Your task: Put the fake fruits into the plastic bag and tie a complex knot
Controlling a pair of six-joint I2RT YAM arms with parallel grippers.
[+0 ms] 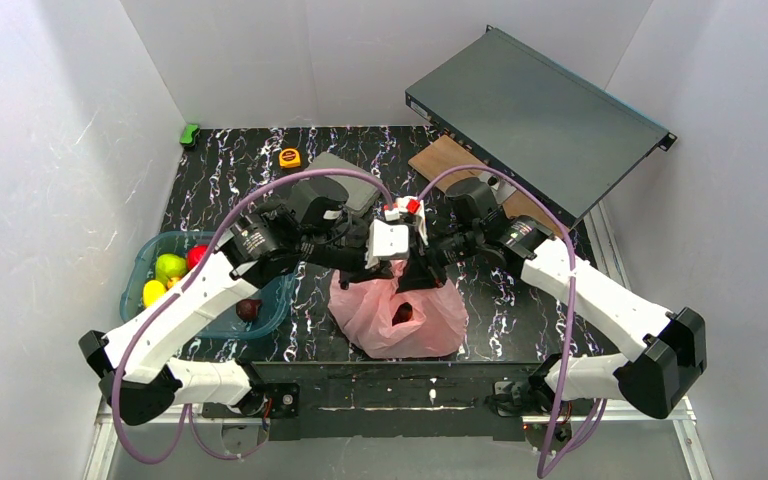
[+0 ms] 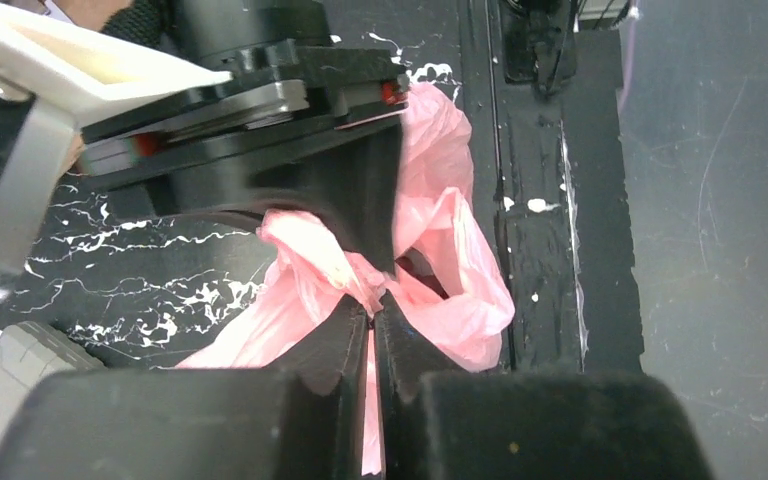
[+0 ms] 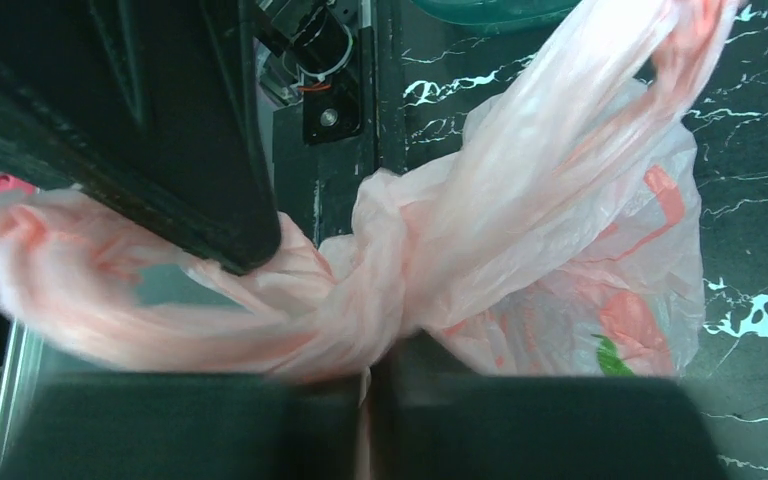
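Step in hand: tightening the knot [image 3: 365, 295] above the pink plastic bag [image 1: 435, 322], which sits near the centre of the counter [image 1: 508, 318]. The left hand [image 2: 372, 318] is clamped on one handle strand. The right hand [image 3: 368, 368] is pinched shut on plastic just below the knot. Draw both strands apart evenly and level, without lifting the bag or tearing the thin film. Some fake fruits [image 1: 168, 267] are not yet bagged and lie in the teal tub [image 1: 130, 280].

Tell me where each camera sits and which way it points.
Top external: fixed above, behind the arms, looking down at the table; both arms show.
Left wrist: on the left arm, looking past the left gripper, shut on the plastic bag.
Right wrist: on the right arm, looking past the right gripper at the knot.
Shared: both wrist views show the bag and the opposite gripper.
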